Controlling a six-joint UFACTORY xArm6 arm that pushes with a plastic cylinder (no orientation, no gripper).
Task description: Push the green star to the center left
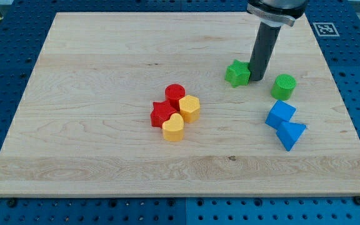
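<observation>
Rod coming down from the view's top right, my tip (257,79) pressed against the right side of the green star (237,73). No hand on this arm, just the straight dark rod, so nothing to open or close.

Green star sits in the upper right part of the wooden table (92,75), touching the tip on its right edge. Green cylinder (284,86) is near, to the right of the tip and slightly lower, apart from both.

Below the cylinder, two blue blocks touching each other: blue cube (280,115) above, blue wedge-like block (290,134) just under it, exact shape of the lower one hard to tell.

Cluster near the table's middle, all four packed together: red cylinder (175,94) at top, yellow hexagon (190,108) to its lower right, red star (162,114) at left, yellow heart (173,128) at the bottom. Cluster is well apart from the green star, to its lower left.

Table rests on a blue perforated surface (5,56).
</observation>
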